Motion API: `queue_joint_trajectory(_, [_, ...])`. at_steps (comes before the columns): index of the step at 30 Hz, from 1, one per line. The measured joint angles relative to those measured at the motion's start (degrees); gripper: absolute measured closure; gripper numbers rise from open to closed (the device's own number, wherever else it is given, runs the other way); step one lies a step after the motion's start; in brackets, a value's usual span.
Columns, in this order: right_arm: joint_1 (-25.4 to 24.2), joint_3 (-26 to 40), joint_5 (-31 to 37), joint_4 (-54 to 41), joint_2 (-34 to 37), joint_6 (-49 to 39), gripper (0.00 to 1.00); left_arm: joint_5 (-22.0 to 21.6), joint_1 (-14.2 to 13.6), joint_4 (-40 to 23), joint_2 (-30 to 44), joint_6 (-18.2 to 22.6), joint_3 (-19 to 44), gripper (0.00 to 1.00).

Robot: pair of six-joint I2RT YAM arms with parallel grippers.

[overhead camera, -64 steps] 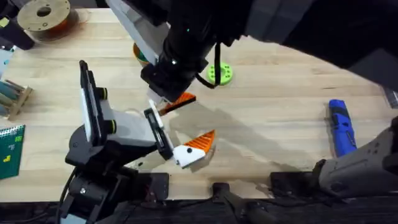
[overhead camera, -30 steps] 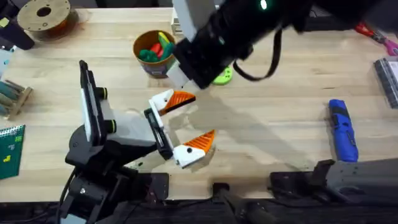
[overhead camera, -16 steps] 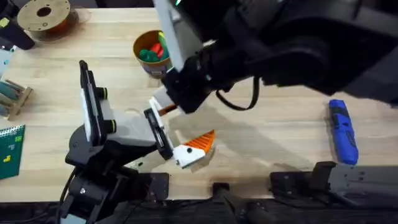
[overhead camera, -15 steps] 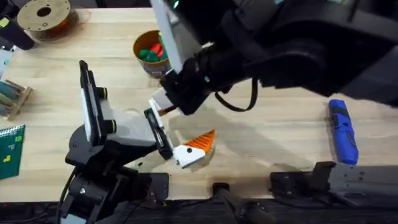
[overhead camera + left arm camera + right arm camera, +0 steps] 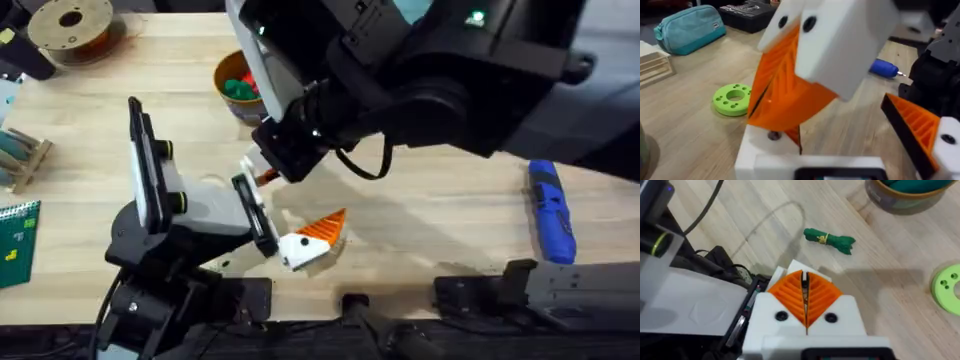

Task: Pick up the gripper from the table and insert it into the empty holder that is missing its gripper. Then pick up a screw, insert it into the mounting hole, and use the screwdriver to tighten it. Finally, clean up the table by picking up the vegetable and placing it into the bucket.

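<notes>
Overhead: one bucket (image 5: 238,88), one blue screwdriver (image 5: 551,211) far right; the right arm blocks the middle.

Left wrist: left gripper (image 5: 850,135) with pads apart around the right gripper's white block (one green disc (image 5: 733,99) beyond).

Right wrist: right gripper (image 5: 805,296) pads pressed together; one vegetable (image 5: 830,240) lies on the table near the bucket.

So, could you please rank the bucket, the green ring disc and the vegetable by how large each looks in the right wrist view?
1. bucket, largest though cut off by the frame edge.
2. vegetable and green ring disc: look alike; the disc is cropped, so I won't rank them.
</notes>
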Motion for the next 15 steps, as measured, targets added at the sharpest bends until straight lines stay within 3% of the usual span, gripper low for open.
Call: queue_joint_trajectory(15, [0.1, -1.1, 0.0, 0.6, 0.0, 0.3, 0.995, 0.0, 0.0, 0.0, 0.0, -0.1, 0.0, 0.014])
